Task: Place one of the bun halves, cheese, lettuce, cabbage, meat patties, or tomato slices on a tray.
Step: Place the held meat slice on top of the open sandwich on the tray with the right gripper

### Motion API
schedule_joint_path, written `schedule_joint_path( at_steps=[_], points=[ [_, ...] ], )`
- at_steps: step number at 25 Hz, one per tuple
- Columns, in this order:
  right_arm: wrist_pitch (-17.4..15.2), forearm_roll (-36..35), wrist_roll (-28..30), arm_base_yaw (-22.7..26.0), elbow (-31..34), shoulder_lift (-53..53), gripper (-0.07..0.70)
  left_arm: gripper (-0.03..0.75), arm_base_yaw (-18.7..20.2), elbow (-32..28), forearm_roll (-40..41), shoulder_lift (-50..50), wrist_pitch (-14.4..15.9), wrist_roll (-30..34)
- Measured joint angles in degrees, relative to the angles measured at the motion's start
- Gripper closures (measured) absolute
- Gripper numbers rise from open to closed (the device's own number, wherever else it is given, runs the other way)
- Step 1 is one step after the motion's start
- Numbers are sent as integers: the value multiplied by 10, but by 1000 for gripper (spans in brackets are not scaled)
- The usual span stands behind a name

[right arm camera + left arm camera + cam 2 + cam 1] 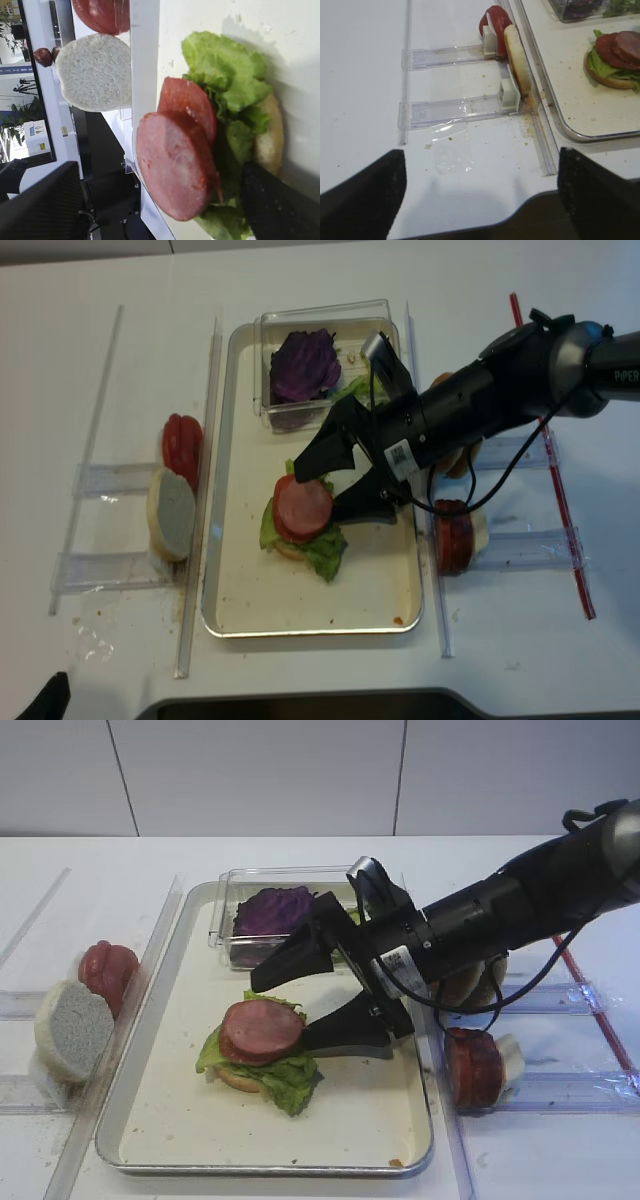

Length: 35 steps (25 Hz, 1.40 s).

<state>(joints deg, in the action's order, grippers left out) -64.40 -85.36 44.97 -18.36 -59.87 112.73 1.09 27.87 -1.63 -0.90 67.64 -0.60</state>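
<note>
The right end effector (312, 995) was seen spread wide apart over the tray (150, 1120), with nothing clamped between its fingers. The meat patty and tomato slice lay just beside and between the fingertips, stacked on the lettuce (285, 1078) and a bun half (610, 80) near the middle of the tray. In the right wrist view, 1 patty overlapping a tomato slice was shown, and 1 dark finger (280, 210) was cut off at the lower right corner. Whether a fingertip touched the stack could not be told. The cabbage (272, 912) sat in a clear box (225, 915) at the far end of the tray, partly hidden by the arm. The right arm was stretched in from the right side, low and angled across the tray. The left end effector (480, 200) was held apart above the desk (365, 75), only its 2 dark fingertips being visible.
</note>
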Motion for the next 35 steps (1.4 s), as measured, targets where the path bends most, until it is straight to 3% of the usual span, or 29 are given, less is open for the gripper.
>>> schedule_joint_path(
  at_steps=[18, 35],
  points=[
    [-6, 4, -3, 0, 0, -19, -3, 150, 0, 0, 0, 0, 0, 0],
    [-5, 55, -26, 0, 0, -45, 18, 150, 0, 0, 1, 0, 0, 0]
  ],
)
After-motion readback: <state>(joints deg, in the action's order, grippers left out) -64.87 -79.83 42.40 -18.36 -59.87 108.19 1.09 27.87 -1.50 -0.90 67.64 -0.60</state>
